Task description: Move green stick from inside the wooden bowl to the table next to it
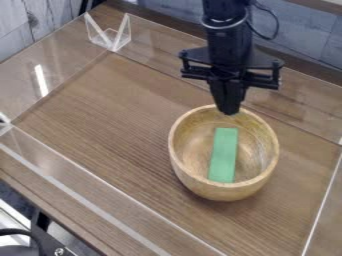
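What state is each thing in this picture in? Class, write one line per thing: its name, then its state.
green stick: lying flat inside the bowl, not held.
wooden bowl: upright on the table, holding the stick.
hand: shut, pointing down over the bowl's far rim, holding nothing.
table: bare wood beside the bowl, with clear walls round it.
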Robot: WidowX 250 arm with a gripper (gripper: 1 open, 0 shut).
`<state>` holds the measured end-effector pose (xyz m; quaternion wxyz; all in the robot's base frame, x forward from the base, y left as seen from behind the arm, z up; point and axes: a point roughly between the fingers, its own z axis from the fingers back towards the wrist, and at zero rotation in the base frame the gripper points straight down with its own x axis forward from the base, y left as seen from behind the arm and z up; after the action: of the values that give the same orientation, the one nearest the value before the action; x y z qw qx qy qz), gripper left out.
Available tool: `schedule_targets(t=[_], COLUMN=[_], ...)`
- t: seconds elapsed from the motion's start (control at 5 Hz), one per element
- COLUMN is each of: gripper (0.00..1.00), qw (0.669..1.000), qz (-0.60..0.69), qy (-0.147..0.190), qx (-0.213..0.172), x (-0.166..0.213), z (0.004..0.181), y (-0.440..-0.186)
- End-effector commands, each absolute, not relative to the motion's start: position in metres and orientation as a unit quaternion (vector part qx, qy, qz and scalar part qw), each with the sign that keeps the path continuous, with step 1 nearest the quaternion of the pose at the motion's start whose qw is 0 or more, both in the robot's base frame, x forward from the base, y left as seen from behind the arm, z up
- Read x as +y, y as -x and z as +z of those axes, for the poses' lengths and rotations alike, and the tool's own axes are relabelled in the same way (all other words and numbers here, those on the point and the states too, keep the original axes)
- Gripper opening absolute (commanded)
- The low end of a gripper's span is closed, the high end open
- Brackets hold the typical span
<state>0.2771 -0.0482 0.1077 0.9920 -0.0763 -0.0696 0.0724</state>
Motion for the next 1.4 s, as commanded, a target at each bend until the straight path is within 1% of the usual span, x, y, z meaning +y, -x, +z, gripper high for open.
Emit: schedule_targets(t=[0.0, 0.2, 0.4, 0.6, 0.8, 1.0, 1.2], gripper=[0.0, 0.0, 0.0, 1.0, 1.0, 1.0, 1.0], qw=[0.99, 0.991, 0.992, 0.994, 0.995, 0.996, 0.997], qz=[0.069, 0.061, 0.045, 0.011, -0.019, -0.008, 0.004], qy=[0.08, 0.08, 0.081, 0.078, 0.073, 0.06, 0.048], qx=[-0.094, -0.091, -0.088, -0.079, -0.072, -0.069, -0.065], x=[-0.036, -0.027, -0.031, -0.049, -0.069, -0.075, -0.071], z=[0.126, 0.127, 0.114, 0.102, 0.084, 0.071, 0.062], y=[-0.281, -0.278, -0.284, -0.278, -0.272, -0.274, -0.275])
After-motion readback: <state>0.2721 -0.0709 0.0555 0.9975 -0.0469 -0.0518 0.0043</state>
